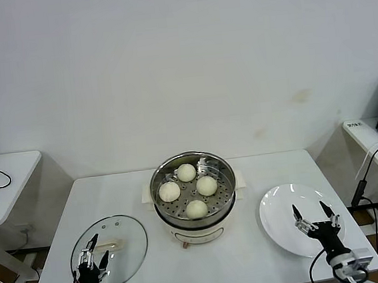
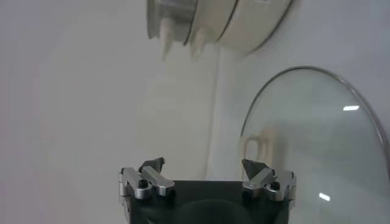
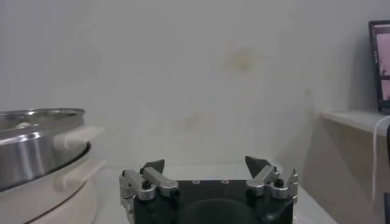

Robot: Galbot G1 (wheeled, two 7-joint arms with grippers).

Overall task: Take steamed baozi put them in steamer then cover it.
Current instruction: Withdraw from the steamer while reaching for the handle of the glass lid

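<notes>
Both arms cut off at the head view's lower edge; only the tools show. Steamer [image 1: 193,189] mid counter [image 1: 258,168], w/ four baozi [image 1: 186,172] on its perforated floor, uncovered. Cover [image 1: 110,251] lies flat on the counter, left of the steamer, apart from it. Left tool [image 1: 92,253] over the cover's near part, fingers spread, empty. Right tool [image 1: 314,215] over a white plate [image 1: 281,219] right of the steamer, fingers wide apart, empty. In the right wrist view, the steamer's mostly out of frame.

shiny steel steamer [image 1: 191,181], clear glass cover [image 1: 110,251], glossy white plate [image 1: 280,216]
</notes>
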